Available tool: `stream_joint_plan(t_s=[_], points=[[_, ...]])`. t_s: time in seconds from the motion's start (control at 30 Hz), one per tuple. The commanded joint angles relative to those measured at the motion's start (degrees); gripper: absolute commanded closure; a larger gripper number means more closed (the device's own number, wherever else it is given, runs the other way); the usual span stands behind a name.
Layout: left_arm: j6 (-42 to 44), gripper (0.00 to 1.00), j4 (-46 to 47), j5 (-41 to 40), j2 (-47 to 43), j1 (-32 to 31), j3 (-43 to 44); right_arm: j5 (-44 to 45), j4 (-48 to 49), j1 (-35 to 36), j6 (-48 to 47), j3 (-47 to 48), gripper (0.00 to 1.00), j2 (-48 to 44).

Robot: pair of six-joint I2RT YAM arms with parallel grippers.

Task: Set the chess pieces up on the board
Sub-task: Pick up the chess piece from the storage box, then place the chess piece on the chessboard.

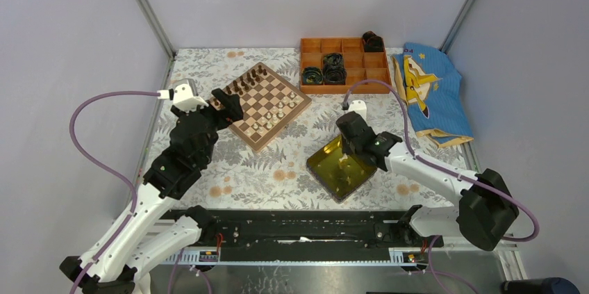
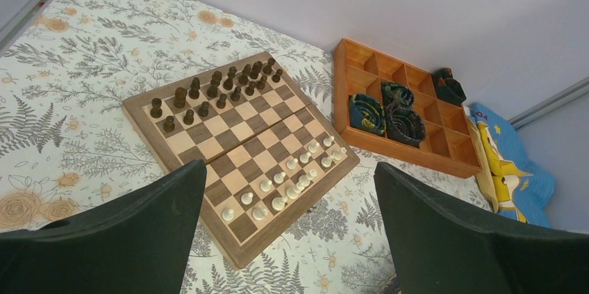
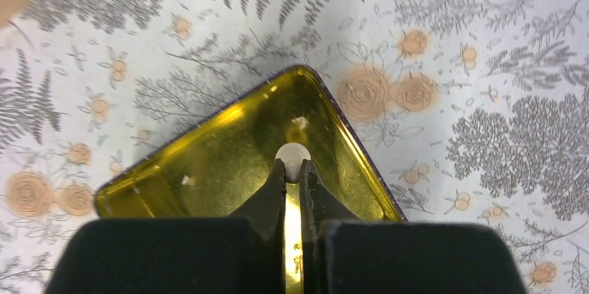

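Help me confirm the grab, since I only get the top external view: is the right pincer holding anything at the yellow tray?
Observer: Yes. The right wrist view shows the right pincer shut on a cream-white chess piece, above the yellow tray.
Operator: And the left pincer, is it carrying something?
Observer: No. Its wrist view shows the left pincer wide open with nothing between the fingers, looking down at the board.
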Motion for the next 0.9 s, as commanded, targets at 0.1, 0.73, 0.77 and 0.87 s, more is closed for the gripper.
stream_joint_plan(t_s=[0.1,0.73,0.77,0.87], points=[[0.54,0.01,3.12,-1.53,-0.03,-0.17,-0.68,-2.16,2.81,-0.34,-5.08,11.03,1.00,5.20],[1.34,0.01,3.69,-0.56,0.77,0.49,-1.30,-8.79,0.88,-0.33,-14.46,49.77,1.00,42.02],[1.34,0.01,3.80,-0.37,0.86,0.59,-1.36,-9.12,0.15,-0.33,-14.64,51.64,1.00,43.49],[1.08,0.01,3.96,0.35,1.08,0.70,-1.62,-9.90,-1.49,-0.34,-15.14,56.06,1.00,47.04]])
